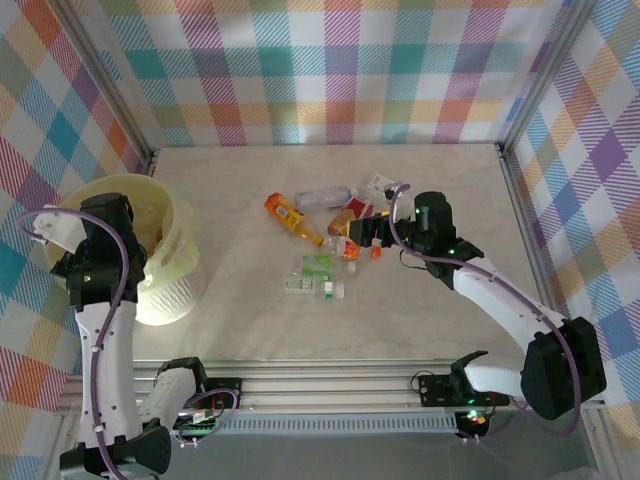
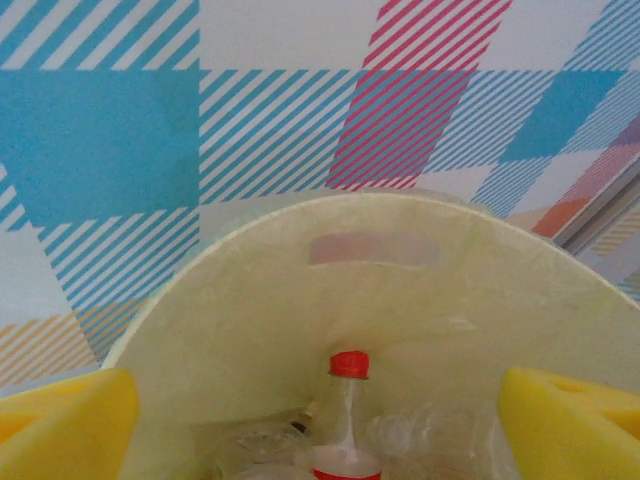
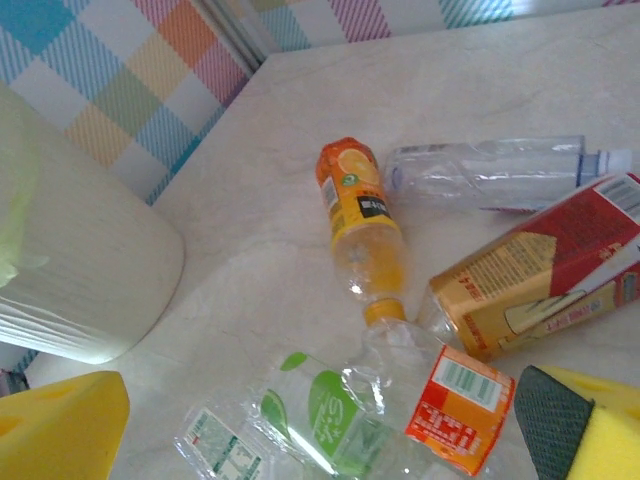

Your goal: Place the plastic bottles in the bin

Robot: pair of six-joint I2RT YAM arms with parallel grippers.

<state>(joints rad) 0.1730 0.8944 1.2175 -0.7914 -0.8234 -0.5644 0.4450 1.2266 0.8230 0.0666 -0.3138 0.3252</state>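
Observation:
The bin stands at the table's left, and my left gripper hangs open over it, its yellow pads wide apart. Below them a clear bottle with a red cap stands inside the bin among other clear bottles, touching neither pad. My right gripper is open well above the pile of plastic bottles mid-table. That pile holds an orange bottle, a clear one, a red-and-gold labelled one, a crushed orange-labelled one and a green-labelled one.
Checked cloth walls with aluminium posts close in the table on three sides. A metal rail carrying the arm bases runs along the near edge. The bin's ribbed white side sits left of the pile.

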